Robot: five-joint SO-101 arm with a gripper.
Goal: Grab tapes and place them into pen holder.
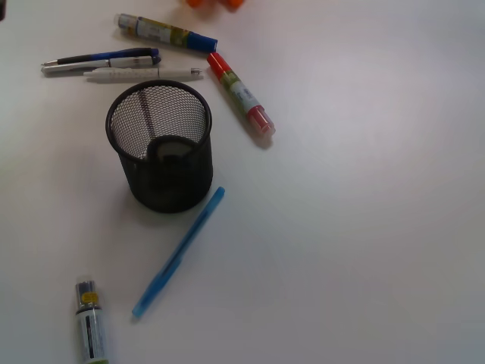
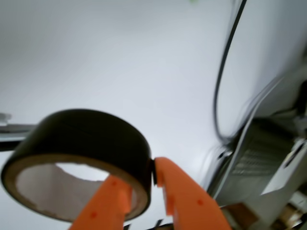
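Note:
In the wrist view my orange gripper [image 2: 141, 179] is shut on a black tape roll [image 2: 81, 139] with a pale inner core, one finger inside the ring and one outside, held up in the air. In the front view only a bit of orange [image 1: 214, 3] shows at the top edge. The black wire-mesh pen holder [image 1: 161, 145] stands upright left of centre, and a black tape roll [image 1: 170, 149] lies inside it. The whitish tape is out of view.
Around the cup lie a blue pen [image 1: 180, 250], a red marker [image 1: 241, 94], a blue-capped marker [image 1: 167, 33], several pens [image 1: 114, 64] at the back left and a grey marker [image 1: 90, 324] at the front. A black cable [image 2: 225, 72] and grey equipment [image 2: 259, 153] show in the wrist view.

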